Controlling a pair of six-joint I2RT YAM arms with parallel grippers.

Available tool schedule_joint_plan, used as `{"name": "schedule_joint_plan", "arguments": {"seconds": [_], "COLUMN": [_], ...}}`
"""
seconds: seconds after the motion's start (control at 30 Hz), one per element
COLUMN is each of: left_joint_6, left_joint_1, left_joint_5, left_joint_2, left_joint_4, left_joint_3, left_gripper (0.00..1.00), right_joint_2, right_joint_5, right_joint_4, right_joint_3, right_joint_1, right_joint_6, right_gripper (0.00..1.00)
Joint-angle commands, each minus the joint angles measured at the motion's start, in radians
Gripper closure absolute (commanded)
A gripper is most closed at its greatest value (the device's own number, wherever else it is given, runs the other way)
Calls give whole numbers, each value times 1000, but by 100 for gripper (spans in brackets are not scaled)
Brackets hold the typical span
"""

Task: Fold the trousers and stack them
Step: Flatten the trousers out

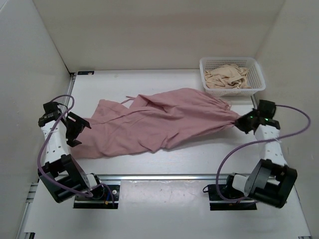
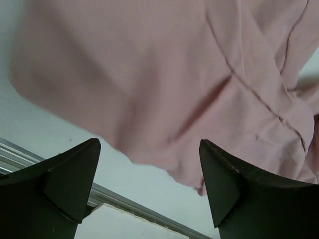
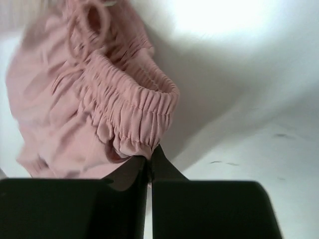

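Pink trousers point(image 1: 159, 122) lie spread across the table, legs to the left, elastic waistband to the right. My right gripper point(image 1: 242, 121) is shut on the waistband's edge point(image 3: 134, 112), which bunches at my fingertips and is pulled taut toward the right. My left gripper point(image 1: 77, 128) is open and empty at the leg ends on the left. In the left wrist view the leg hem point(image 2: 164, 99) lies just beyond my open fingers point(image 2: 227, 184). Beige trousers point(image 1: 227, 76) lie crumpled in a white basket.
The white mesh basket point(image 1: 256, 82) stands at the back right, close behind my right gripper. White walls enclose the table on the left, back and right. A metal rail point(image 1: 164, 176) runs along the near edge.
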Motion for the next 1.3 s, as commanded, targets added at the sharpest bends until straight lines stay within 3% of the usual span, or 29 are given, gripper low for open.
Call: {"name": "schedule_joint_plan", "arguments": {"seconds": [0.0,0.3,0.37,0.5,0.73,0.83,0.87,0.93,0.97,1.1,1.17,1.27], "left_joint_6": [33,23,10,1,-4,-4,-4,-4,6,-5,-14,-28], "left_joint_1": [7,7,7,7,-22,-51,-62,-62,-62,-82,-125,-134], "left_joint_5": [-8,-69,-69,-60,-49,-71,-90,-91,-78,-139,-280,-350], "left_joint_2": [5,46,58,156,345,396,396,408,408,374,356,331], "left_joint_4": [-10,-43,-43,12,62,85,85,85,85,7,-59,-159], "left_joint_3": [34,54,28,-15,43,78,90,135,153,331,510,699], "left_gripper": [8,6,9,11,4,22,52,83,90,90,90,90], "right_joint_2": [-86,-109,-109,-109,-119,-128,-128,-128,-128,-128,-128,-128], "right_joint_5": [56,21,7,-2,-36,-36,-36,-36,-36,-45,-56,-56], "right_joint_4": [-137,-137,-137,-128,-119,-119,-119,-110,-110,-110,-110,-110], "right_joint_3": [8,18,18,18,9,0,0,0,0,12,31,40], "right_joint_1": [-180,-210,-210,-210,-210,-210,-210,-210,-210,-210,-210,-210], "right_joint_6": [-45,-27,-27,-27,-18,-18,-18,-9,-9,-9,-9,-9], "right_gripper": [100,100,100,100,100,100,100,100,100,100,100,100]}}
